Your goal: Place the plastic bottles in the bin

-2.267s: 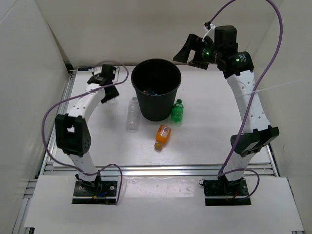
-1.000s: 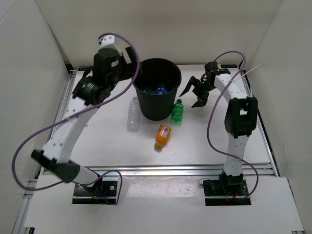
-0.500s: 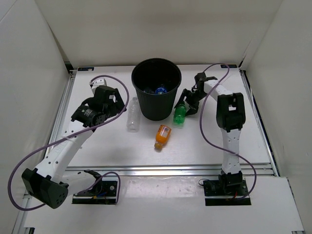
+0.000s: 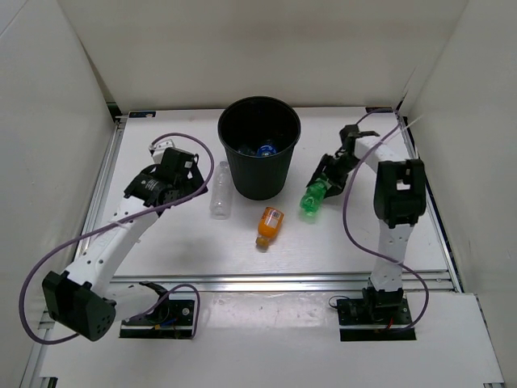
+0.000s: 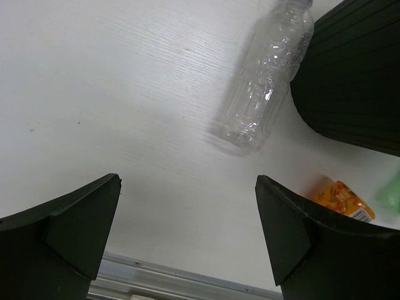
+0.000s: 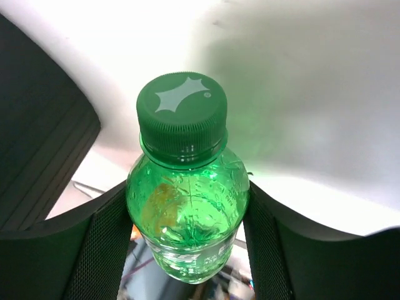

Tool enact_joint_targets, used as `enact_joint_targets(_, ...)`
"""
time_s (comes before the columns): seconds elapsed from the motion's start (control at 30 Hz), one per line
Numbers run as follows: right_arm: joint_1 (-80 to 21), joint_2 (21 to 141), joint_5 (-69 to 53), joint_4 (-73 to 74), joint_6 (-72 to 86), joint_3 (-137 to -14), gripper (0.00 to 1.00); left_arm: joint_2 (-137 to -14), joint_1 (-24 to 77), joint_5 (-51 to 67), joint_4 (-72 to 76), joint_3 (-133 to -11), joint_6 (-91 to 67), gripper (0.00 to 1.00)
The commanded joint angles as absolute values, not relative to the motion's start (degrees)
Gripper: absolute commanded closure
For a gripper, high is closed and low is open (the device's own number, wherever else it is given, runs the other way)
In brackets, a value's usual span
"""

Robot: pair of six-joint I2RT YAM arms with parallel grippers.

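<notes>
Right fingers (image 6: 103, 250) clamp the green bottle (image 6: 187, 206) just under its cap, right of the bin (image 4: 258, 174), likely to lift it over the rim, while left fingers (image 5: 69, 231) gape wide above the clear bottle (image 5: 265, 81) lying left of the bin, probably lining up a grab.

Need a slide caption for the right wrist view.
Right gripper shut on the green bottle, cap toward the camera, bin at left.

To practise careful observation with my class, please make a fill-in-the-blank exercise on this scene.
The bottle held in the right gripper is coloured ___.
The left gripper is ___, holding nothing.
The orange bottle lies on its ___ on the table, outside the bin.
Missing words: green; open; side.
</notes>
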State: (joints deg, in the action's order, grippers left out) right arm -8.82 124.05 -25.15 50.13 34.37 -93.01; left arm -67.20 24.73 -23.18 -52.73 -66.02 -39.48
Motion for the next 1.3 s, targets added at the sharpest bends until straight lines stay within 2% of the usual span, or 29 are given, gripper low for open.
enact_joint_targets(0.0, -4.4, 112.08, -19.51, 51.42, 34.19, -93.95, 0.7, -69.78, 24.35, -23.12, -51.24, -65.74, -40.61, 0.0)
enact_joint_targets(0.13, -1.67, 106.53, -23.88, 53.0, 37.43, -103.95, 0.75, -75.74, 24.35, -21.27, -50.63, -66.88, -40.61, 0.0)
enact_joint_targets(0.27, -2.2, 105.91, -28.81, 48.63, 43.31, -119.41, 0.75, -77.17, 24.35, -19.95, -45.72, -63.9, -39.82, 0.0)
enact_joint_targets(0.4, -6.75, 111.16, -33.12, 44.48, 46.92, -136.97, 0.67, -77.95, 24.35, -18.54, -40.88, -61.35, -38.68, 0.0)
enact_joint_targets(0.5, -10.98, 113.11, -36.29, 40.62, 46.93, -139.04, 0.56, -79.8, 24.35, -16.62, -38.15, -60.64, -38.06, 0.0)
enact_joint_targets(0.53, -11.94, 113.12, -36.3, 40.0, 46.41, -138.43, 0.42, -80.85, 24.35, -16.61, -37.01, -60.64, -38.06, 0.0)
enact_joint_targets(0.6, -14.06, 115.13, -38.84, 39.99, 45.71, -138.43, 0.25, -82.08, 24.35, -15.56, -36.47, -60.64, -38.06, 0.0)
enact_joint_targets(0.63, -14.58, 115.14, -39.37, 40.6, 44.57, -138.43, 0.08, -83.39, 24.35, -15.56, -35.78, -60.64, -38.06, 0.0)
enact_joint_targets(0.67, -14.59, 115.92, -39.37, 43.13, 43.95, -138.95, 0.0, -84.02, 24.35, -15.56, -35.77, -61.43, -38.06, 0.0)
enact_joint_targets(0.93, -11.26, 107.15, -36.74, 45.09, 39.46, -133.16, 0.0, -87.71, 24.87, -15.56, -33.32, -63.11, -37.53, 0.0)
enact_joint_targets(1.27, -10.2, 104.33, -38.32, 48.6, 36.3, -129.99, 0.0, -94.91, 24.87, -14.51, -29.53, -69.25, -35.6, 0.0)
